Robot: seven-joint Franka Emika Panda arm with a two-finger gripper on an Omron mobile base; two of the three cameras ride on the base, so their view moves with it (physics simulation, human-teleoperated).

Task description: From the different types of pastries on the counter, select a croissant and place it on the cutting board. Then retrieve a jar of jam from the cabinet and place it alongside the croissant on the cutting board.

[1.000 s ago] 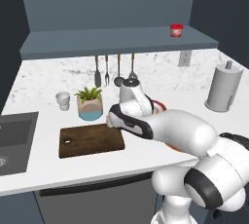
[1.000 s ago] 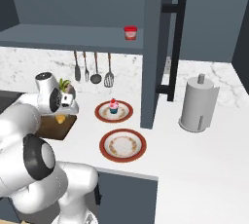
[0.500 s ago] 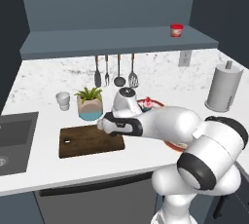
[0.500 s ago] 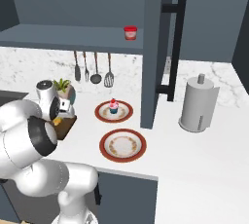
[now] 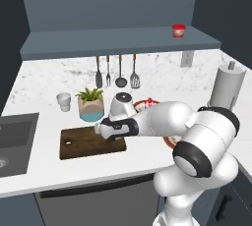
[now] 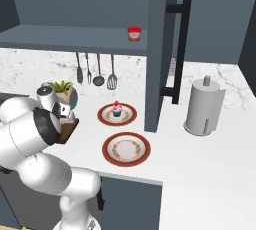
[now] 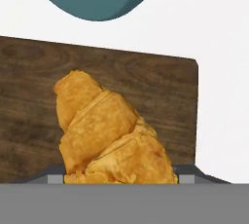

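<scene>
1 croissant [image 7: 109,133] closest to the hand camera, golden and flaky, pinched low between the finger tips and seen over the cutting board [image 7: 146,86]. Gripper [image 5: 104,130] narrowed on that pastry, low above the right half of the dark board [image 5: 78,146]; whether it touches the wood, cannot tell. Just behind the board, teal pot with a green plant [image 5: 90,104], and a white cup [image 5: 63,101] to its left. On the counter [image 6: 210,159] right of the arm, 2 orange-rimmed plates: nearer plate [image 6: 126,149] bare, farther plate [image 6: 116,114] carrying the pink-frosted cupcake [image 6: 116,108]. Paper towel roll [image 6: 203,106] further right. Utensils [image 5: 119,70] hanging on the back wall. Up on the cabinet [image 5: 98,41] ledge, red jar of jam [image 5: 178,30].
</scene>
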